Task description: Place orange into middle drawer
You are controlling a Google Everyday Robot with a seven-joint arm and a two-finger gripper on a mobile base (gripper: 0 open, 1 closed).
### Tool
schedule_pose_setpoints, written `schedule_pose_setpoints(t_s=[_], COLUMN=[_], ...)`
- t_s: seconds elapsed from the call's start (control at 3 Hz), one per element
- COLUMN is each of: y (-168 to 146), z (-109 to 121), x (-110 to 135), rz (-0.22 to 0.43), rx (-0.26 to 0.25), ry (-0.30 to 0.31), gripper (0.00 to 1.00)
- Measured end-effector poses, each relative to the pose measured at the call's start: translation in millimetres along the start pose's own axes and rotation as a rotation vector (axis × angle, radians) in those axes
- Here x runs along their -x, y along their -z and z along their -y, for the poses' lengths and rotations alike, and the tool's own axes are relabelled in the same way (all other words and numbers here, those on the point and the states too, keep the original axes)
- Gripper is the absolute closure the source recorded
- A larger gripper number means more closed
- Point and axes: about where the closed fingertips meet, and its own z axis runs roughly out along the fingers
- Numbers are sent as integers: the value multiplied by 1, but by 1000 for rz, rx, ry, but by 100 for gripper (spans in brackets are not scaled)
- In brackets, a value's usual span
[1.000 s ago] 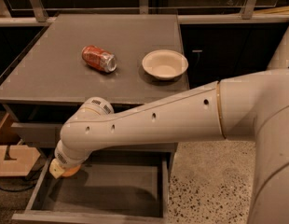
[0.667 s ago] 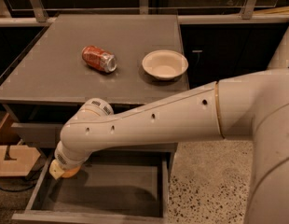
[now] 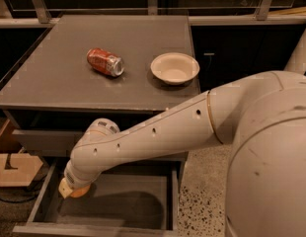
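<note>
The middle drawer (image 3: 138, 194) is pulled out below the cabinet top, and its bare grey floor shows. My gripper (image 3: 68, 187) is over the drawer's left side, at the end of the white arm that reaches in from the right. It is shut on the orange (image 3: 80, 192), which peeks out under the wrist, low over the drawer floor. Most of the fingers are hidden by the wrist.
A red soda can (image 3: 105, 62) lies on its side on the grey cabinet top (image 3: 54, 83), with a white bowl (image 3: 174, 68) to its right. A closed drawer front (image 3: 39, 141) sits above the open drawer. A wooden object (image 3: 15, 169) stands to the left; speckled floor lies to the right.
The arm has sunk a little, carrying the orange lower over the left side of the open drawer. The can and bowl have not moved.
</note>
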Motion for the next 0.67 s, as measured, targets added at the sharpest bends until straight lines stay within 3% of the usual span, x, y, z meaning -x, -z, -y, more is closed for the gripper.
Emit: schedule_pose_setpoints(t_s=[0.33, 0.67], y=[-20, -22], z=[11, 12], x=[-16, -18], rz=[-34, -38], rx=[-8, -9], ry=[-57, -68], gripper=[100, 100])
